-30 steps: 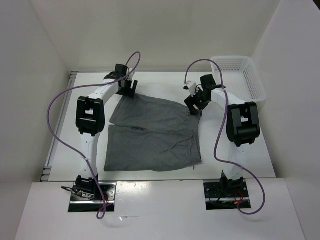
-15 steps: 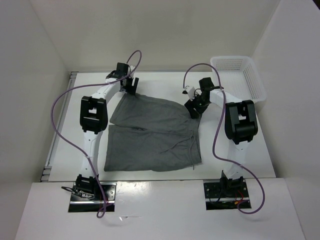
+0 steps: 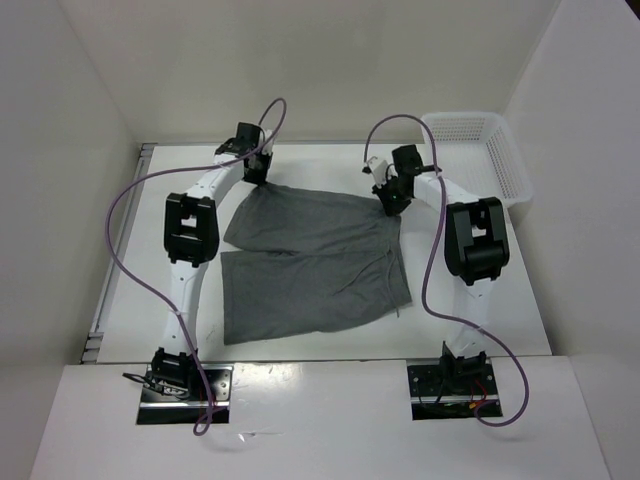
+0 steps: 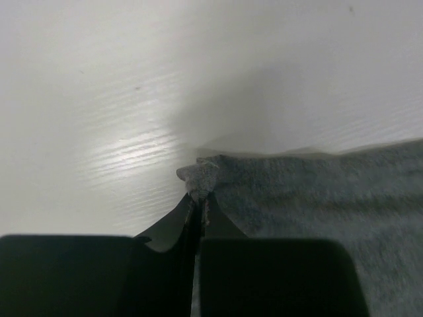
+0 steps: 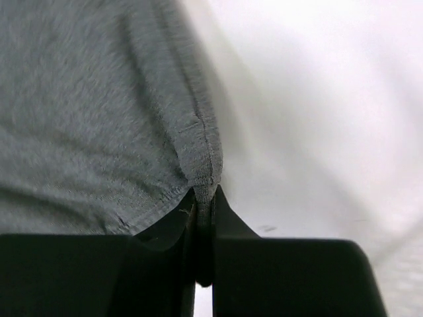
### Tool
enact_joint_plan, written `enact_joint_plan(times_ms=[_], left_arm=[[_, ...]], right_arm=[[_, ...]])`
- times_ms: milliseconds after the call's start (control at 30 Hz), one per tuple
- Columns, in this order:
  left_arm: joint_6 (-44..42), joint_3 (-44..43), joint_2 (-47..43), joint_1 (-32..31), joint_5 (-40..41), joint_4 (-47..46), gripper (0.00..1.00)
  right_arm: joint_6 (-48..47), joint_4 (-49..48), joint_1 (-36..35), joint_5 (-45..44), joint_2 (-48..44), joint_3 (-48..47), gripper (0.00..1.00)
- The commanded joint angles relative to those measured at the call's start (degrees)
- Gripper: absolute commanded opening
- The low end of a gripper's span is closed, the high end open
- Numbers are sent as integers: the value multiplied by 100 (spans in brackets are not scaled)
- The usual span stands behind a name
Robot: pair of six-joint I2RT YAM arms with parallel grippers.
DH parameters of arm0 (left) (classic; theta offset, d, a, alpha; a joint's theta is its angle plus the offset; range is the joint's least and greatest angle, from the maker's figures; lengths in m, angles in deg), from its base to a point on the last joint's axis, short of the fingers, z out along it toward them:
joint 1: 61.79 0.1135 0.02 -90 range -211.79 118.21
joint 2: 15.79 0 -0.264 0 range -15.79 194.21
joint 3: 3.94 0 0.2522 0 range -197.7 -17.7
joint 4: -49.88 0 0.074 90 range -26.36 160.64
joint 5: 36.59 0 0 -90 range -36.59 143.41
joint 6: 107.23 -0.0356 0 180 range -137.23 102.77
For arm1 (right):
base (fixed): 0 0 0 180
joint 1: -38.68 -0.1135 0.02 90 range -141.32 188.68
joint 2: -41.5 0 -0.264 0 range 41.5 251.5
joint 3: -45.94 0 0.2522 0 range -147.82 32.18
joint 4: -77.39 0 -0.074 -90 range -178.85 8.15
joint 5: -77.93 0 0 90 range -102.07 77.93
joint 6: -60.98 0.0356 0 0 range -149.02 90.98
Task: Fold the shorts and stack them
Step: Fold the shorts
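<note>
Top external view: the shorts (image 3: 310,260) lie spread flat on the white bench (image 3: 320,165) between the two arms. The left hand (image 3: 258,174) is clamped on their far left corner. The right hand (image 3: 391,204) is clamped on the far right corner, by the hem.

In the left wrist view, the shorts (image 4: 317,198) are running off the right and bottom edges, their corner disappearing between the left gripper's (image 4: 199,200) fingers. In the right wrist view, the blurred cloth is spilling past the top and left edges, its hem vanishing inside the right gripper (image 5: 205,197).
</note>
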Motion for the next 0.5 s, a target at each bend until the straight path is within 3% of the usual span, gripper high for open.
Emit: enact_joint_plan(times_ms=[0, 100, 200, 300, 333, 400, 467], left_arm=[[-16, -677, -417, 223, 123, -364, 0], [-16, -1142, -698, 356, 124, -242, 0], [-16, -909, -1286, 487, -122, -4, 0], [-16, 1248, -2942, 323, -10, -459, 0], [-16, 2743, -3323, 225, 105, -844, 0], [-16, 4044, -4384, 93, 203, -1102, 0], [-16, 5064, -4863, 13, 203, -981, 0]], right_arm=[[628, -1210, -141, -977, 26, -795, 0], [690, -1264, -141, -1032, 26, -1305, 0], [322, -957, -211, -778, -228, -1376, 0], [-100, -675, -587, -575, -693, -826, 0], [-292, -675, -658, -575, -982, -657, 0], [-460, -622, -790, -575, -1264, -88, 0], [-653, -744, -896, -723, -1695, 292, 0]])
